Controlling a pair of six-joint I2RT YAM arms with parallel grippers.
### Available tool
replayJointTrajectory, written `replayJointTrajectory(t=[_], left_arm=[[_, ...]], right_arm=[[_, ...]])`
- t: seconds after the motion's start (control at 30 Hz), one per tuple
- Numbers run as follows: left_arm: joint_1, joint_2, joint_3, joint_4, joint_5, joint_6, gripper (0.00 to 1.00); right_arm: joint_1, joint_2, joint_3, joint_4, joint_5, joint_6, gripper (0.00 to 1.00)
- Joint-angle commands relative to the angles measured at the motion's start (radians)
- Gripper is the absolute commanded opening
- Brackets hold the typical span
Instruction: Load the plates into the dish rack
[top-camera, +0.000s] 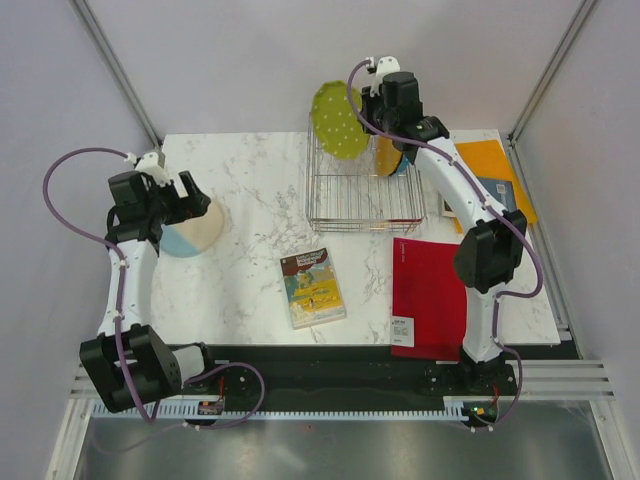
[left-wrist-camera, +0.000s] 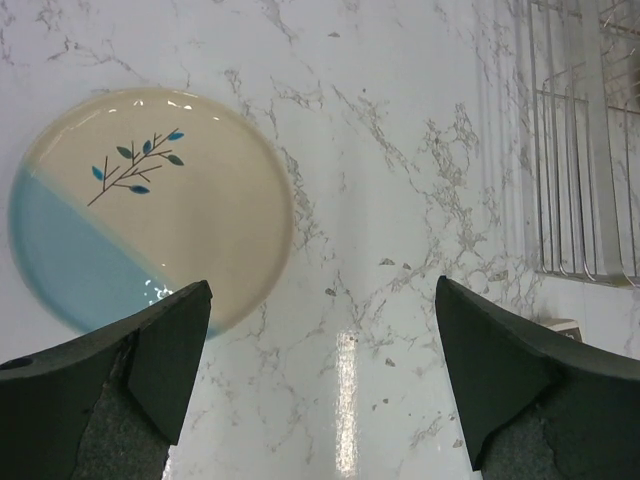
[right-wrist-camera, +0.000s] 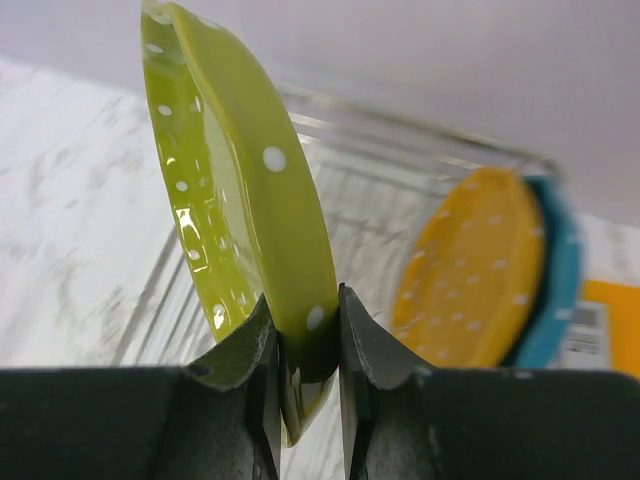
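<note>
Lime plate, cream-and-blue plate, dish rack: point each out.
lime plate (right-wrist-camera: 255, 200), right wrist view, dotted outer side
cream-and-blue plate (left-wrist-camera: 195, 205), left wrist view, cream centre
dish rack (top-camera: 365, 218), top external view, near wire wall

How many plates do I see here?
4: lime green plate in the right gripper above the dish rack; orange-yellow plate and teal plate standing in it; cream-and-blue plate flat on the table.

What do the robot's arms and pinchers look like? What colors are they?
The left arm and right arm are slim white tubes joined by chunky black joints. A thin purple cable loops alongside each one. The left gripper and right gripper each have two dark, wedge-shaped fingers.
</note>
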Motion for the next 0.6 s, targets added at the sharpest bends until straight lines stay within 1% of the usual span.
replayJointTrajectory(t=[0.0,0.03,0.07,0.13,0.17,0.2,0.3,0.57], left_arm=[[-0.003,0.009,-0.032,0.04,0.002,-0.044,1.0],[-0.001,0.007,-0.036,0.04,0.006,-0.042,1.0],[-0.001,0.007,-0.042,0.04,0.011,-0.039,1.0],[-0.001,0.004,-0.044,0.04,0.025,-0.034,1.0],[-0.001,0.003,-0.045,0.04,0.028,-0.03,1.0],[-0.001,0.001,-0.044,0.04,0.038,-0.028,1.0],[-0.001,0.001,-0.044,0.04,0.054,-0.024,1.0],[-0.001,0.009,-0.049,0.041,0.063,-0.022,1.0]], right_arm=[[0.026,-0.058,0.068,0.226,0.429,-0.069,0.0],[0.035,-0.046,0.079,0.239,0.481,-0.075,0.0],[0.044,-0.039,0.081,0.254,0.62,-0.103,0.0],[0.07,-0.02,0.065,0.33,0.733,-0.143,0.0],[0.078,-0.014,0.055,0.363,0.835,-0.182,0.0],[0.084,-0.008,0.049,0.41,0.865,-0.199,0.0],[0.095,0.02,0.055,0.426,0.921,-0.244,0.0],[0.098,0.084,0.088,0.365,0.97,-0.233,0.0]])
